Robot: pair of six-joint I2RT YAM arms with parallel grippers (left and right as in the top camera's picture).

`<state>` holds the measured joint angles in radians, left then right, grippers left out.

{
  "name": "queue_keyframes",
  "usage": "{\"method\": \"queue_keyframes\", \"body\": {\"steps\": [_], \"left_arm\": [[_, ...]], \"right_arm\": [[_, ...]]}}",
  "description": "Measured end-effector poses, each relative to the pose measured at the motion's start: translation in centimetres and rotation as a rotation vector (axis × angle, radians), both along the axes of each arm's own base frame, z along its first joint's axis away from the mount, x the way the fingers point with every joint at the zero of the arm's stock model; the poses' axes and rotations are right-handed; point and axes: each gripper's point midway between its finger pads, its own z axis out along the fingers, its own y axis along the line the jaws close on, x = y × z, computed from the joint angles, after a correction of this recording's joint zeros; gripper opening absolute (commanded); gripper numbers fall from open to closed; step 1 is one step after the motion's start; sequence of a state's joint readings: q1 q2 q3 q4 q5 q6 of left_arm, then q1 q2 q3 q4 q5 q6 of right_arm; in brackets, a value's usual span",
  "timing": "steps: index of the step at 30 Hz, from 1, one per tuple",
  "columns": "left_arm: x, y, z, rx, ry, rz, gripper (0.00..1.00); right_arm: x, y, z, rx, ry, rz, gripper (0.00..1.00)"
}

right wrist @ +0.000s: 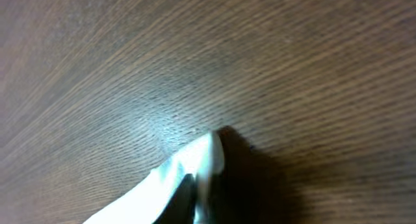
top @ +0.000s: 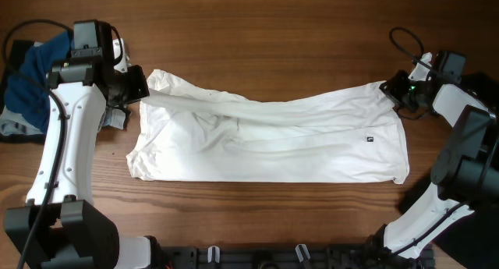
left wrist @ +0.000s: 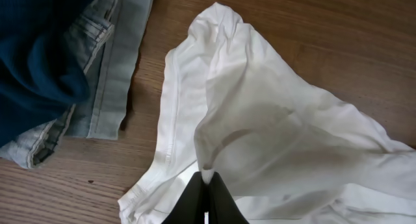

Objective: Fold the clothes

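A white garment (top: 265, 140) lies spread across the middle of the wooden table, folded lengthwise, with a small dark label near its right end. My left gripper (top: 139, 88) is at its upper left corner; in the left wrist view the jaws (left wrist: 208, 178) are shut on a pinch of the white garment (left wrist: 279, 133). My right gripper (top: 392, 92) is at the upper right corner; in the right wrist view its jaws (right wrist: 198, 185) are shut on the edge of the white cloth (right wrist: 185, 169), close above the table.
A pile of other clothes, dark blue cloth (top: 35, 74) over pale denim (left wrist: 107, 74), lies at the far left edge beside the left arm. Bare wooden table (top: 265, 214) runs along the front. A black cable (top: 405, 43) loops near the right arm.
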<state>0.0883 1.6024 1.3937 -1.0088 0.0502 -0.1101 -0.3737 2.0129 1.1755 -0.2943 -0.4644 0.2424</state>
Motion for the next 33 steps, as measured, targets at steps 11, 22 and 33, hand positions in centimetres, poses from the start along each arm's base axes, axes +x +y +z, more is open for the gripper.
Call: {"method": "queue_keyframes", "body": {"steps": [11, 22, 33], "left_arm": [[0.0, 0.0, 0.0, 0.0, 0.0, 0.0, 0.04], [-1.6, -0.1, -0.5, -0.006, 0.069, 0.0, 0.04], [-4.9, -0.4, -1.3, -0.017, 0.208, 0.0, 0.04]], "right_arm": [[1.1, -1.3, 2.4, 0.022, -0.109, -0.001, 0.04], [0.3, -1.1, 10.2, -0.017, -0.222, 0.025, 0.04], [-6.5, -2.4, 11.5, -0.033, -0.001, -0.102, 0.04]]}}
